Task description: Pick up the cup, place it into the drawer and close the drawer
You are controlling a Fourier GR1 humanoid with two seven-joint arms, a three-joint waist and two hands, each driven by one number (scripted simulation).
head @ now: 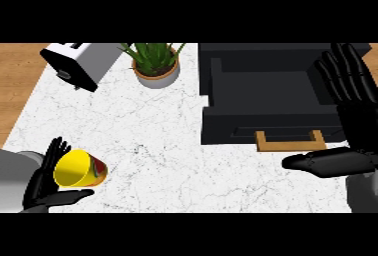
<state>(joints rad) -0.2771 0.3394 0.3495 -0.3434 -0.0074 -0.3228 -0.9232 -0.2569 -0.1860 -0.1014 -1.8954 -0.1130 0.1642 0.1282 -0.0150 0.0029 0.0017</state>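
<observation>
The yellow cup (79,168) sits upright by the left hand (46,186) at the desk's (155,145) lower left, fingers and thumb open beside it, its base hidden. The right hand (347,100) is spread open, covering the open drawer's (266,95) right edge.

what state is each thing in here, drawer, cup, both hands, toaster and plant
drawer: pulled open, nothing inside it
cup: upright on the counter by the left hand, not yet in the drawer
left hand: fingers and thumb open beside the cup
right hand: open, fingers straight, beside the drawer
toaster: lying at a slant on the counter
plant: upright in its pot
</observation>
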